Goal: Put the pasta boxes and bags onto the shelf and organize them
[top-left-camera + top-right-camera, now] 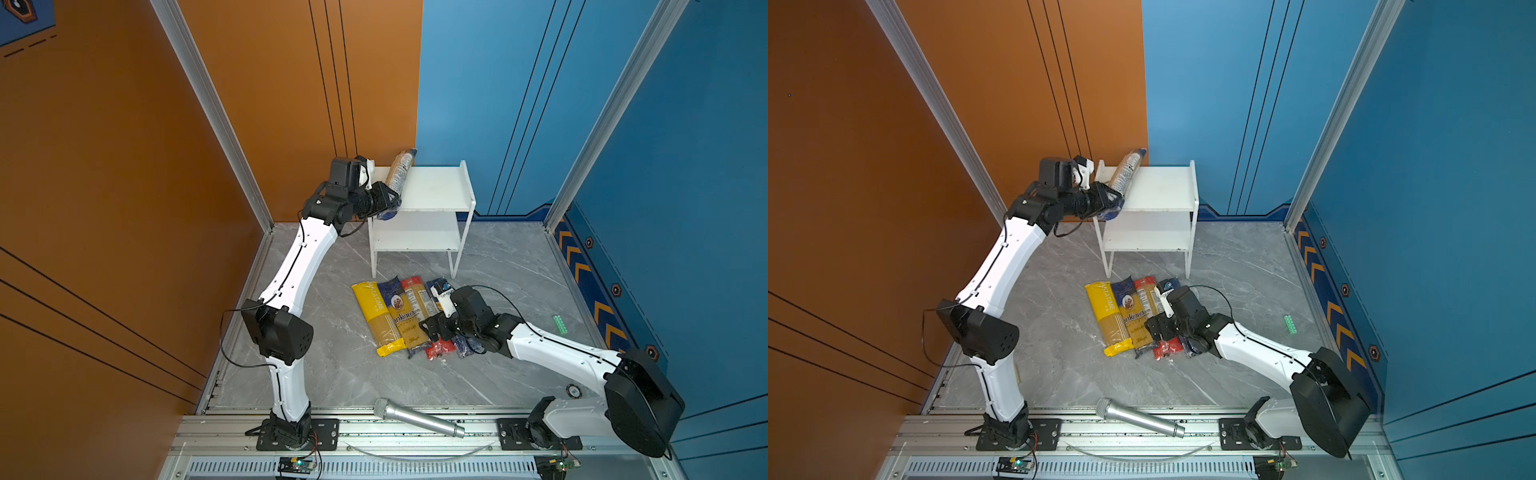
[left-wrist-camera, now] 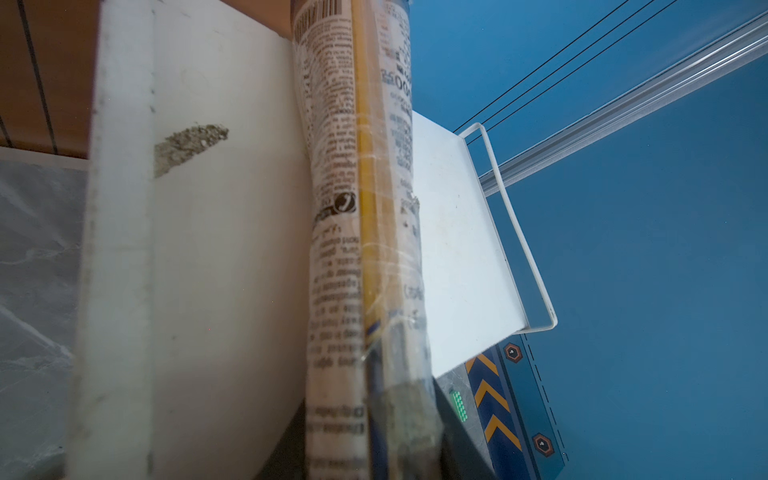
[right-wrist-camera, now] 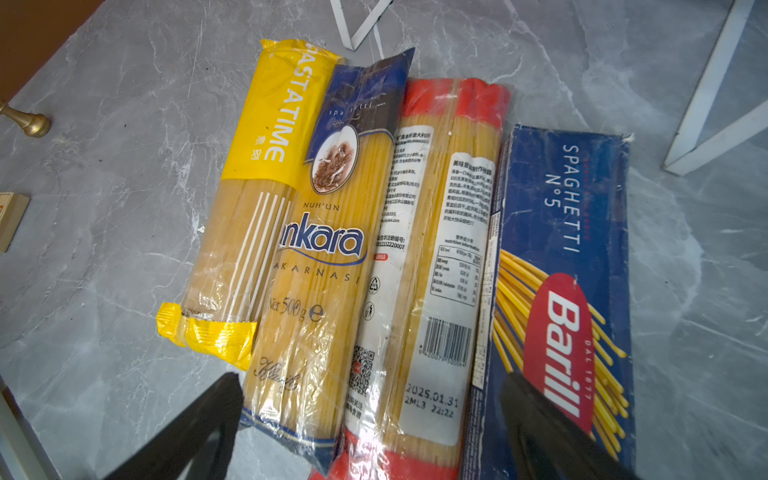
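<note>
Holding the clear pack (image 1: 398,172) clamped at its lower dark-blue end, the left gripper (image 1: 388,203) is tilting it over the left side of the shelf (image 1: 440,187) top board; it is not yet lying flat. The right gripper (image 3: 372,380) is hovering wide open over four packs (image 3: 324,249) lying in front of the shelf, none shelved.

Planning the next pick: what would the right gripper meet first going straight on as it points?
Likely the red-ended pack, which lies between the right gripper's open jaws; the Ankara pack beside it is close, depth unclear.
</note>
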`<state>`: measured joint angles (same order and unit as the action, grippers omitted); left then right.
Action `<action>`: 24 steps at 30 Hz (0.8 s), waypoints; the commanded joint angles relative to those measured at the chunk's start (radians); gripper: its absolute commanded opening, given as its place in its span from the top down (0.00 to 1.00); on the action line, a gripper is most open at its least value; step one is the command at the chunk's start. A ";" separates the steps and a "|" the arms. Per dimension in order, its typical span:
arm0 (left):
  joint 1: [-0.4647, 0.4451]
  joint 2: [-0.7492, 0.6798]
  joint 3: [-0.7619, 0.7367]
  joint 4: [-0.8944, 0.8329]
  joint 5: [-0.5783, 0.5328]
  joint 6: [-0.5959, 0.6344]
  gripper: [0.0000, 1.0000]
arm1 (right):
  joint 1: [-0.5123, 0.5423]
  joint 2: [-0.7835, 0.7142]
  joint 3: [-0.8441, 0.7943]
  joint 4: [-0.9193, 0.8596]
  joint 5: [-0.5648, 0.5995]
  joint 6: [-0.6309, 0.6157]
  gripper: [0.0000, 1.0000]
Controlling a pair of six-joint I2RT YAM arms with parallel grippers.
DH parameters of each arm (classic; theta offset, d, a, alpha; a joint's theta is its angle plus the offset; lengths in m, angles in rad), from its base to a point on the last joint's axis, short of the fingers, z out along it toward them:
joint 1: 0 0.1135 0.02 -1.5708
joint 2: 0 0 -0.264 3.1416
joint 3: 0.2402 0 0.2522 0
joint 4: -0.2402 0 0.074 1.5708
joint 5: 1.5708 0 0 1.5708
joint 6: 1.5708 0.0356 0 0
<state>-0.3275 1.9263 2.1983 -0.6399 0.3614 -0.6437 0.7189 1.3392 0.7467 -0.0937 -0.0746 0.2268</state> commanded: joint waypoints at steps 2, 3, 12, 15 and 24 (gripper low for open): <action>-0.007 -0.036 -0.019 0.099 -0.069 0.059 0.66 | -0.007 -0.009 -0.017 0.008 0.010 0.014 0.05; -0.013 -0.042 -0.025 0.099 -0.082 0.066 0.67 | -0.007 -0.008 -0.016 0.008 0.010 0.014 0.05; -0.050 -0.049 -0.034 0.088 -0.156 0.104 0.68 | -0.007 -0.008 -0.017 0.008 0.009 0.015 0.05; -0.073 -0.050 -0.024 0.064 -0.211 0.133 0.68 | -0.009 -0.009 -0.018 0.008 0.010 0.015 0.05; -0.130 -0.047 0.031 -0.017 -0.382 0.226 0.68 | -0.010 -0.016 -0.030 0.015 0.009 0.014 0.05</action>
<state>-0.4431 1.9076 2.1887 -0.6430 0.0696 -0.4927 0.7132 1.3392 0.7357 -0.0929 -0.0742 0.2268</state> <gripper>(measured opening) 0.323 0.948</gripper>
